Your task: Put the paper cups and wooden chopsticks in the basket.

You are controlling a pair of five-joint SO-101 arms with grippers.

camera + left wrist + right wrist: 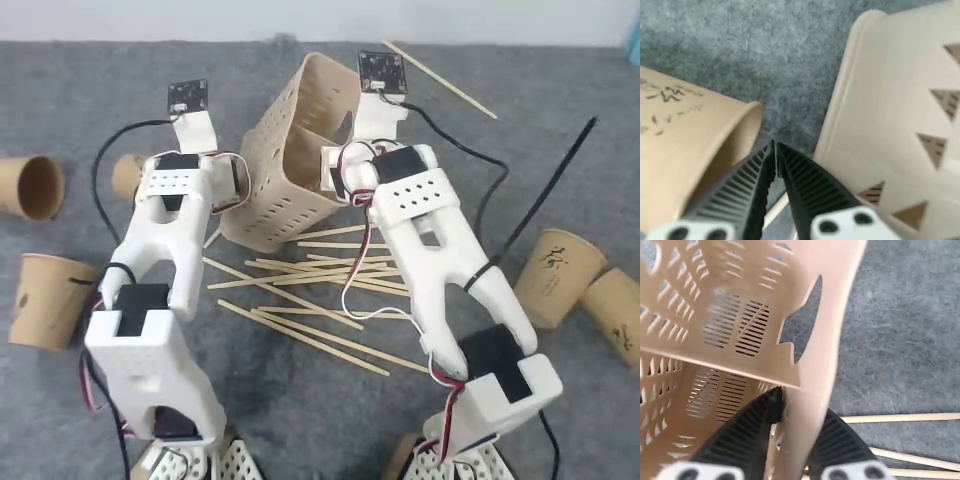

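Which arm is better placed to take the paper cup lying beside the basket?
Left. The left gripper, shut, sits right at the rim of that paper cup, while the right gripper is clamped on the wall of the basket.

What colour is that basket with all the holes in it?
Pale beige-tan basket, its walls pierced with rows of slots; the right wrist view shows it best.

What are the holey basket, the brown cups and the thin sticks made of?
The basket looks like moulded plastic, matte beige, evenly slotted. The cups: matte brown paper, rolled rims. The chopsticks: pale bare wood, possibly bamboo; can't tell.
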